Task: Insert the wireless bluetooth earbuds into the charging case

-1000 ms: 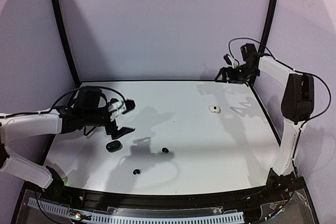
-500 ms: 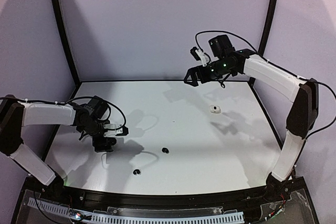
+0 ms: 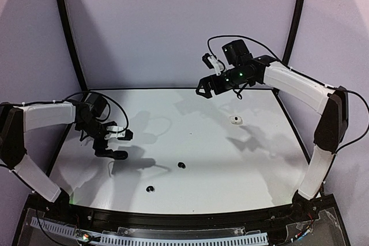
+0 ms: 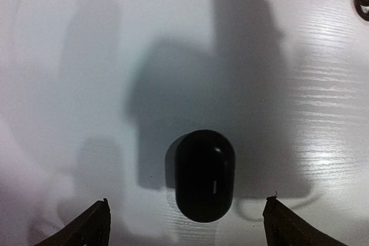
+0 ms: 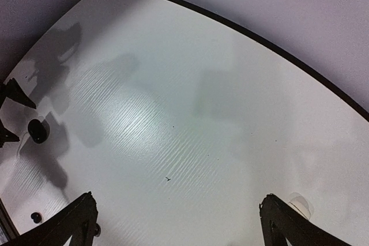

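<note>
A black, pill-shaped charging case (image 4: 204, 184) lies shut on the white table, just ahead of and between the tips of my left gripper (image 4: 185, 201). That gripper (image 3: 118, 144) is open and low over the table's left side, touching nothing. From above, the case blends with its lower finger. Two black earbuds (image 3: 181, 165) (image 3: 150, 188) lie apart near the front middle; one earbud (image 4: 363, 5) shows at the left wrist view's top right. My right gripper (image 3: 204, 76) hangs open and empty high over the back middle. The right wrist view looks down past the right gripper (image 5: 179, 197) to the case (image 5: 37, 131).
A small white object (image 3: 234, 120), perhaps a white case, sits right of centre; it also shows beside my right finger (image 5: 300, 204). The table (image 3: 190, 194) has a black rim, with purple walls behind and at both sides.
My right arm swung from the back right corner leftward over the back middle. My left gripper turned downward, lowered over the black case, then shifted slightly left and back, still open.
</note>
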Robot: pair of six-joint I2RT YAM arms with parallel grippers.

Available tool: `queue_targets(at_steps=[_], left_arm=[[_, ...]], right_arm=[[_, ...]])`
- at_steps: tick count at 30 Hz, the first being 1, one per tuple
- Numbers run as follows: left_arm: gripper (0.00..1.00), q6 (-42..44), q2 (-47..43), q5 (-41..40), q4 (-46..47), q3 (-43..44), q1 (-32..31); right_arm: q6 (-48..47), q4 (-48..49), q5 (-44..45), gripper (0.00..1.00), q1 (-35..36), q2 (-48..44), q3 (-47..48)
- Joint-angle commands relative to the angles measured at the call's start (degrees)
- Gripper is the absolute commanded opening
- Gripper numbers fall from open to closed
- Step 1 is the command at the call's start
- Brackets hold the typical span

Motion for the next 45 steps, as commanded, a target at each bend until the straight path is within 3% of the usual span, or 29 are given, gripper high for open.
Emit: queue_targets(at_steps=[1,7,10,14,19,20,23,25,26,27,31,33,38,45], left_arm=[[0.93,11.7,1.5,5.2,-5.8,0.4,0.3],[0.91,10.7,6.6,3.5,-3.3,1.6,1.3],[0.86,10.1,10.9,3.8,-4.7,3.5,1.4],[0.65,8.4,14.7,4.7,-8.6,6.4,1.3],[0.29,7.9,14.4,4.8,-10.1,6.3,1.3],[0.29,7.7,14.3,4.9,-10.1,6.3,1.3],[0.1,6.3,13.4,7.1,-12.9,8.7,1.3],[0.05,5.0,12.8,9.7,-15.0,12.2,1.3],[0.02,4.4,12.4,14.9,-17.5,14.9,1.2],[0.02,4.2,12.2,17.1,-18.9,16.5,1.2],[0.01,4.4,12.0,33.6,-30.8,27.3,-0.3],[0.01,5.7,12.2,38.1,-36.2,31.0,-1.5],[0.01,-2.2,11.4,48.1,-39.9,36.9,-6.6],[0.01,-5.1,11.0,50.8,-39.9,42.3,-10.8]], right_arm=[[0.2,1.4,0.7,0.99,1.3,0.0,-0.5],[-0.5,0.6,1.5,0.99,1.7,-1.0,-1.2],[-0.2,1.5,1.3,0.99,1.9,-2.0,-2.6],[0.1,1.3,1.6,0.99,2.6,-2.2,-2.1],[-1.3,3.3,0.4,0.99,4.2,-3.3,-1.6],[-1.4,3.9,0.2,0.99,4.3,-3.6,-1.7],[-3.8,9.9,-0.5,0.99,5.9,-7.1,-4.0],[-6.4,14.9,-0.6,0.99,7.0,-10.1,-6.9],[-9.6,22.2,-1.3,0.98,8.2,-14.2,-11.7],[-11.5,25.4,-2.1,0.99,8.7,-16.0,-14.0],[-37.0,53.1,-7.8,0.99,17.3,-27.6,-34.8],[-45.4,54.7,-6.7,0.99,21.1,-28.0,-36.1],[-61.4,43.2,2.2,0.98,29.0,-21.2,-26.9],[-68.9,29.5,-0.4,0.92,30.0,-15.3,-19.4]])
